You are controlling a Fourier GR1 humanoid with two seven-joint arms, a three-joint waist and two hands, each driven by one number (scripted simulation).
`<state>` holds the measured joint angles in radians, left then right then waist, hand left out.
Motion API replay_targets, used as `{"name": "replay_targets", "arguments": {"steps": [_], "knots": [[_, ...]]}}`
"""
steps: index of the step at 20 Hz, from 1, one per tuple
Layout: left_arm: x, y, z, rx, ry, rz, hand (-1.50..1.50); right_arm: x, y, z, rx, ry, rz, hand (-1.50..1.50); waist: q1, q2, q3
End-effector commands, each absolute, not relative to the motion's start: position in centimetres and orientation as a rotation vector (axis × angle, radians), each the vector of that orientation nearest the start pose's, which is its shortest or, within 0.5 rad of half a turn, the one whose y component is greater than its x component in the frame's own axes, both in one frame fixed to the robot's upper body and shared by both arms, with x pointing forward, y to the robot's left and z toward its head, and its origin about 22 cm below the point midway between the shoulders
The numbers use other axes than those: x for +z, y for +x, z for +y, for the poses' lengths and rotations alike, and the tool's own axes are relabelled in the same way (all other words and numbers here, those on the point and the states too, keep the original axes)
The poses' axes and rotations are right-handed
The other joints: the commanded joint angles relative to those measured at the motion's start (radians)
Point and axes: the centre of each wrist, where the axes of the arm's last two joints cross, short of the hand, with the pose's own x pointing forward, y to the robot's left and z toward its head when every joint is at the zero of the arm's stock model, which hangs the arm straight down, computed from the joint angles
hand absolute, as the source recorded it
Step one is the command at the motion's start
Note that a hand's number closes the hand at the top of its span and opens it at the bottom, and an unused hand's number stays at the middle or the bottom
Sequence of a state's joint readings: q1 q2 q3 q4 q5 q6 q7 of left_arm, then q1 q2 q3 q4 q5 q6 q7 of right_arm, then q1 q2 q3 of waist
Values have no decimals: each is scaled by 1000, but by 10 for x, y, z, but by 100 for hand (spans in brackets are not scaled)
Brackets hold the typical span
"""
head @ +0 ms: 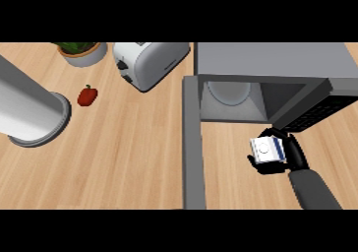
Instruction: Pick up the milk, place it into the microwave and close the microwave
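The right hand (293, 154), coming in on its grey forearm from the near right, has its black fingers and thumb curled round the milk (265, 149), a small white carton with a blue side. Carton and hand are just in front of the microwave (273, 60), near the right side of its mouth and not inside. The microwave door (193, 147) stands open, reaching toward the near edge on the left of the opening, and the glass plate (229, 93) shows inside. On the wooden tabletop (131, 157) to the left are a toaster (149, 61), a potted plant (81, 51), a red pepper (87, 95) and a grey cylinder (26, 106).
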<state>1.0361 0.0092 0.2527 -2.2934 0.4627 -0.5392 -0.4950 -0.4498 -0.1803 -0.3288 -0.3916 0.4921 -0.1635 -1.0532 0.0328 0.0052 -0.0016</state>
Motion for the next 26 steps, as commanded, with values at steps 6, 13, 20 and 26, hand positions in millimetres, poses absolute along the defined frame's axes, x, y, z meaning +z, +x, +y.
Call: {"name": "replay_targets", "arguments": {"steps": [6,13,20,26], "knots": [[68,-20,329,195,-13,-1966,-150,-108,319,-246,516,-77,-2008,150,-19,-9,2],[77,-17,335,194,24,-1957,-150,-58,350,-197,550,-222,-2058,150,-32,-13,1],[61,-21,344,190,10,-1942,-150,0,376,-211,510,-317,-1993,150,-26,-10,1],[55,8,351,188,38,-1929,-150,33,414,-189,568,-296,-1932,150,-13,-1,2]]}}
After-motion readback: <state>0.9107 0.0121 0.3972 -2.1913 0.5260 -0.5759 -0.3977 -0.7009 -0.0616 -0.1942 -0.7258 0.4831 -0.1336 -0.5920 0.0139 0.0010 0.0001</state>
